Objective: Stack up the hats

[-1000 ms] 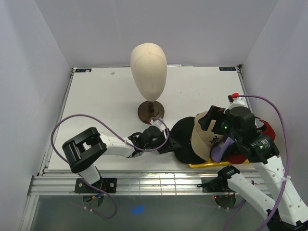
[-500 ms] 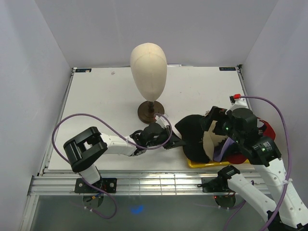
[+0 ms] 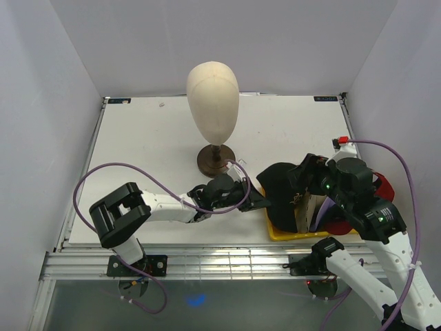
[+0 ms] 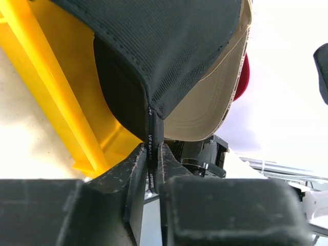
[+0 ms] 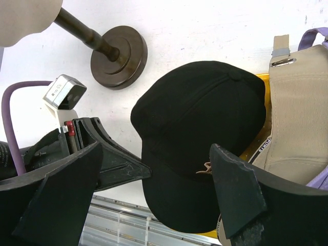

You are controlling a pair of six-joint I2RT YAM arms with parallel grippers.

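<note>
The black cap with a gold R (image 3: 279, 193) lies tilted over the left end of the yellow tray (image 3: 303, 236). My left gripper (image 3: 256, 201) is shut on the edge of its brim; the left wrist view shows the brim (image 4: 151, 123) clamped between the fingers (image 4: 138, 169). The tan cap (image 3: 304, 208) stands on edge behind it, with the lavender cap (image 3: 321, 211) and the red cap (image 3: 383, 187) further right. My right gripper (image 3: 298, 181) hovers over the black cap (image 5: 200, 133), open and empty. I cannot make out the black NY cap.
The beige mannequin head (image 3: 213, 96) stands on its dark wooden base (image 3: 215, 160) just behind the left gripper; the base also shows in the right wrist view (image 5: 118, 56). The table's front edge and metal rail (image 3: 207, 258) run close below the tray.
My left gripper has moved right, carrying the black cap by its brim onto the tray. The tan cap, earlier lying over the black cap, now stands behind it. The right gripper stayed in about the same place.
</note>
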